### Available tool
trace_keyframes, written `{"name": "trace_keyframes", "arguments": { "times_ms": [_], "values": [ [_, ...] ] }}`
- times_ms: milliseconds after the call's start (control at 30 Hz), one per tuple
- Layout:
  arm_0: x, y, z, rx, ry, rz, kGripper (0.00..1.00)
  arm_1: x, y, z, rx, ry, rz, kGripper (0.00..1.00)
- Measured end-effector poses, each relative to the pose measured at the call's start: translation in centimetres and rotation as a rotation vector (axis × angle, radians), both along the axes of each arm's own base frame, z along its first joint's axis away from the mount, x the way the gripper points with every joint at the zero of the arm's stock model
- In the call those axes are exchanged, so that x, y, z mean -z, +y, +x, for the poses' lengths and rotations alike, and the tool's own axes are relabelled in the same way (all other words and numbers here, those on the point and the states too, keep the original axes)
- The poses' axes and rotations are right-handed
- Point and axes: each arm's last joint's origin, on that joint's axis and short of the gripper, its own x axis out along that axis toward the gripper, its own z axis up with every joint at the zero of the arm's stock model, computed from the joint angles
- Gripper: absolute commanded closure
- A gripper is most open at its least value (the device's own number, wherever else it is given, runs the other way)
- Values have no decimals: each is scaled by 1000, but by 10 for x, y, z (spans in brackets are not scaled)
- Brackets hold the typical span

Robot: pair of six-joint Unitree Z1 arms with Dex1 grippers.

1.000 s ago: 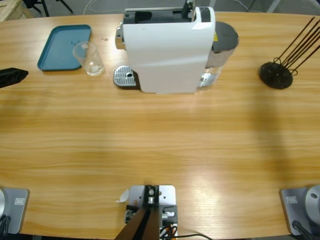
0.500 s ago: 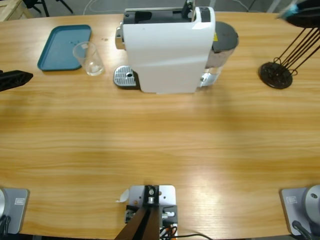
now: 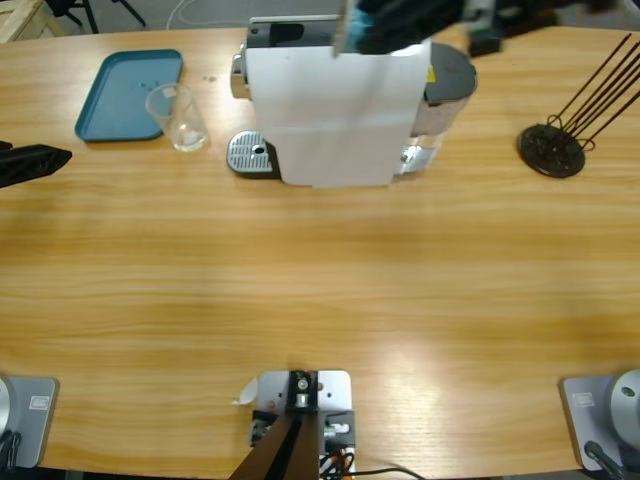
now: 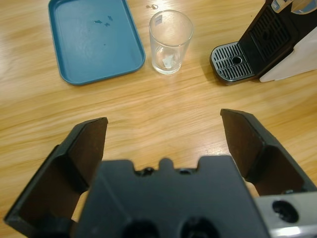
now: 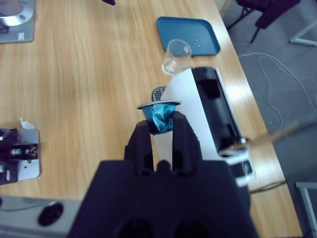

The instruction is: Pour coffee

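The white coffee machine (image 3: 335,110) stands at the table's far middle, with its metal drip grate (image 3: 250,155) on its left side. An empty-looking clear glass (image 4: 171,42) stands upright on the wood between the grate (image 4: 233,62) and a teal tray (image 4: 94,42). No coffee shows in any view. My left gripper (image 4: 166,120) is open and well above the table at its left edge (image 3: 35,160), facing the glass from a distance. Above the machine's top (image 5: 213,106), my right gripper (image 5: 159,130) is shut on a blue capsule (image 5: 159,116) with a foil rim. It appears blurred in the high view (image 3: 400,20).
The teal tray (image 3: 130,95) lies at the far left, with the glass (image 3: 180,118) beside its right edge. A black wire capsule stand (image 3: 555,150) sits at the far right. Cables lie on the floor beyond the table.
The right arm has swept in from the upper right corner to over the machine's top. The left gripper has edged slightly right.
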Motion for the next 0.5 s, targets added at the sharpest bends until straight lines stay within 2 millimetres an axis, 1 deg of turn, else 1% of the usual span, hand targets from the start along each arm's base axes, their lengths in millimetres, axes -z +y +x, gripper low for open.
{"name": "trace_keyframes", "arguments": {
  "times_ms": [233,500],
  "values": [
    [0,0,0,2,-1,2,0,2,37,35,-43,-7,-48,1000],
    [0,0,0,6,-6,4,0,3,60,60,-80,-34,-108,1000]
  ]
}}
